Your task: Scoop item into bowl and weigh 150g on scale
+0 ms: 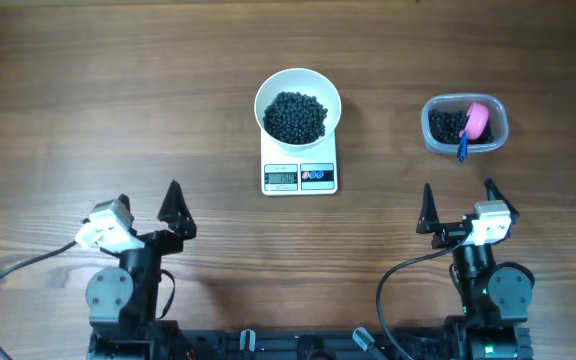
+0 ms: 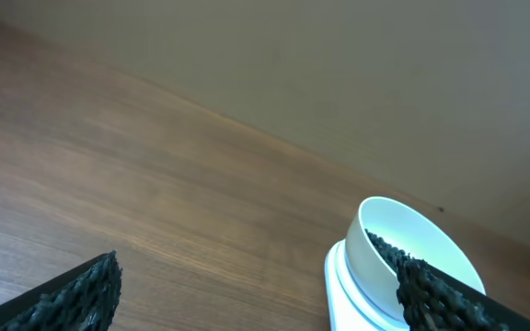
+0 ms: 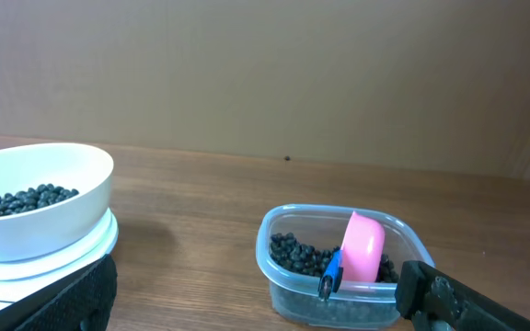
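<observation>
Nearest, the left gripper [image 1: 148, 205] and right gripper [image 1: 458, 195] stand spread wide, empty, either side of the scale [image 1: 299, 172]. On the scale sits the bowl [image 1: 264, 95], holding the item [image 1: 295, 116]. Right of the scale, a clear tub [image 1: 430, 128] holds more grains and a pink scoop [image 1: 477, 120].

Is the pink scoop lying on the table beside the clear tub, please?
No, the pink scoop sits inside the clear tub, on the black grains, not beside it.
</observation>
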Action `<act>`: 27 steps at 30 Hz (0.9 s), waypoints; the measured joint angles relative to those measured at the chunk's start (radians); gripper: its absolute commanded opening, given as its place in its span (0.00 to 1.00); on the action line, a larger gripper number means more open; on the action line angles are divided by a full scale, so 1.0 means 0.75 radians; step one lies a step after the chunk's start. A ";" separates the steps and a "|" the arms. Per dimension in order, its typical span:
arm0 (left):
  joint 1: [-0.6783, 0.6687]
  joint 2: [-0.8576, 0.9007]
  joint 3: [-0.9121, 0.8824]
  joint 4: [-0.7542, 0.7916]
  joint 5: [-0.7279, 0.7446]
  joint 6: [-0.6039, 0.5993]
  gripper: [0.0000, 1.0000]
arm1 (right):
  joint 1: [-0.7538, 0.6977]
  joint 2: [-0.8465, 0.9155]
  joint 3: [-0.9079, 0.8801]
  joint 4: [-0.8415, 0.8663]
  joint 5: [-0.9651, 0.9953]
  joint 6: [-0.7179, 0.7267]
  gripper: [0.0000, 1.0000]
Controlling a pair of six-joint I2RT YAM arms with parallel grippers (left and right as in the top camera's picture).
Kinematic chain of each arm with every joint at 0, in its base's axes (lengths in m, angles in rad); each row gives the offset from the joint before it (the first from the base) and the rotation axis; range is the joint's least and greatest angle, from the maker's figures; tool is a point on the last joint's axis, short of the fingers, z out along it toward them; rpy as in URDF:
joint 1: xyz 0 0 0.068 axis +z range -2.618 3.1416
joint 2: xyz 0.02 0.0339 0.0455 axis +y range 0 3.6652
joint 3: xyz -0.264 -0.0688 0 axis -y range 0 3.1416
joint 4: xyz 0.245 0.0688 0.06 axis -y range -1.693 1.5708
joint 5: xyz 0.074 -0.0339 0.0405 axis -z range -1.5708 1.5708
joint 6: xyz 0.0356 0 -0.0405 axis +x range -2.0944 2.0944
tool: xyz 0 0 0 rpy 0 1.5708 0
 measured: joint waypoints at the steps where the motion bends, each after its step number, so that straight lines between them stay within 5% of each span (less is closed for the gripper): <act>1: 0.001 -0.048 -0.023 0.002 0.009 -0.001 1.00 | 0.000 0.000 0.000 0.000 -0.001 0.000 1.00; 14: 0.218 -0.104 -0.278 0.380 0.251 0.105 1.00 | 0.000 0.000 0.000 0.000 -0.001 0.000 1.00; 27: 0.228 -0.104 -0.301 0.291 0.309 0.415 1.00 | 0.000 0.000 0.000 0.000 -0.001 0.000 1.00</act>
